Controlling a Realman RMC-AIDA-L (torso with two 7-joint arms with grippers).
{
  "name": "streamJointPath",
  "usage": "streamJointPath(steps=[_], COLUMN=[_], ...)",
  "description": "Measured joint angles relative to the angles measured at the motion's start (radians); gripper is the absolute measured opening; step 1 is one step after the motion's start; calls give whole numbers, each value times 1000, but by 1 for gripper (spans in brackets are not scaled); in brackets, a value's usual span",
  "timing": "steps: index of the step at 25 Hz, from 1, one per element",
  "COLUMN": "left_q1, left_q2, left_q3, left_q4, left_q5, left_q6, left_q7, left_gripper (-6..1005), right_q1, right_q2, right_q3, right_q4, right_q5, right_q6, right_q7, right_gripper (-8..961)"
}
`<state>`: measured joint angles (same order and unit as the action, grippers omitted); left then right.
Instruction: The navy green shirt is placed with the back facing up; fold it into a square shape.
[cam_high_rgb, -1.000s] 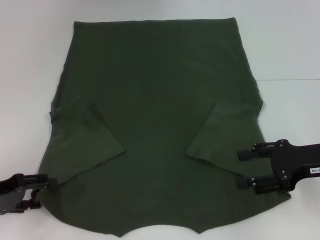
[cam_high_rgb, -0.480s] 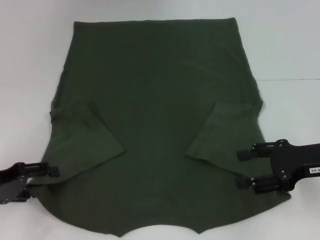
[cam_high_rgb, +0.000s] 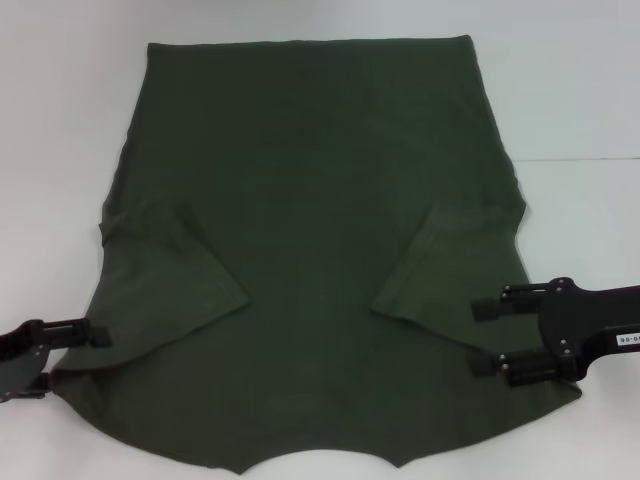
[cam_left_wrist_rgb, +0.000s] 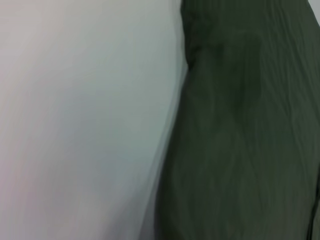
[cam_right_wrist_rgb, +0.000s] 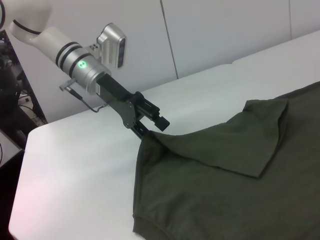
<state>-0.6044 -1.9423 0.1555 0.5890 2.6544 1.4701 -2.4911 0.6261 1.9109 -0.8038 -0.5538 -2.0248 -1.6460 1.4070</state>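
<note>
The navy green shirt (cam_high_rgb: 310, 250) lies spread flat on the tabletop (cam_high_rgb: 570, 90), its hem at the far side and its collar at the near edge. Both sleeves lie folded inward over the body. The left claw (cam_high_rgb: 85, 345) sits at its near left edge, the right claw (cam_high_rgb: 487, 338) over its near right edge.

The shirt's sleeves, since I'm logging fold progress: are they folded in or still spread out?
Folded in: both sleeves of the navy green shirt lie as flaps on its back, left sleeve and right sleeve.
</note>
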Motion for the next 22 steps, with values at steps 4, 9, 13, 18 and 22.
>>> streamJointPath(steps=[4,9,13,18,22], left_q1=[0,1,4,4,5], left_q2=[0,-1,-1,-1,-1], left_q3=[0,2,2,2,3], left_q4=[-1,-1,0,0,0], left_q5=[0,7,11,13,13], left_q6=[-4,-5,-5,-5,-8], left_q7=[-7,-12,-12,-12,-14], left_gripper=[858,847,761,534,476], right_q1=[0,0,0,0,-1], right_q2=[0,0,0,0,1], right_q3=[0,0,0,0,0], right_q4=[0,0,0,0,1], right_q5=[0,0,0,0,0], right_q6=[0,0,0,0,0], right_q7=[2,4,4,4,4], right_gripper=[825,825,825,826,826])
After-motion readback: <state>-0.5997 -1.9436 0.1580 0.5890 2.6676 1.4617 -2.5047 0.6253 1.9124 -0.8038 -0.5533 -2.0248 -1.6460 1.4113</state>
